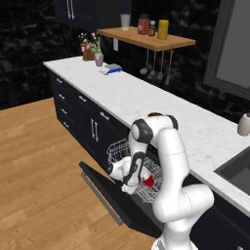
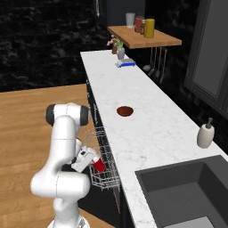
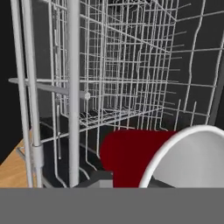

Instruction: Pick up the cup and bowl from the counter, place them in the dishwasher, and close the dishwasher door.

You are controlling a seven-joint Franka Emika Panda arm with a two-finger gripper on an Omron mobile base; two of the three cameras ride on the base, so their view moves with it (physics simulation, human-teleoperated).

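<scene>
We have the dishwasher door (image 1: 105,193) dropped open at left, then the gripper (image 1: 138,185) pinching the red cup (image 1: 149,181) low inside the white wire rack (image 2: 103,176). Risk: cup rim snags a wire on release and tips. The brown bowl (image 2: 125,111) sits on the counter (image 2: 156,120), farther right.

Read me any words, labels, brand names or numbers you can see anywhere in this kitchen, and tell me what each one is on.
No readable text in any view.
Jars on the wooden shelf: labels too small and blurred to read.
Cup, wire rack, dishwasher door, bowl, soap dispenser and counter: no markings visible.
</scene>
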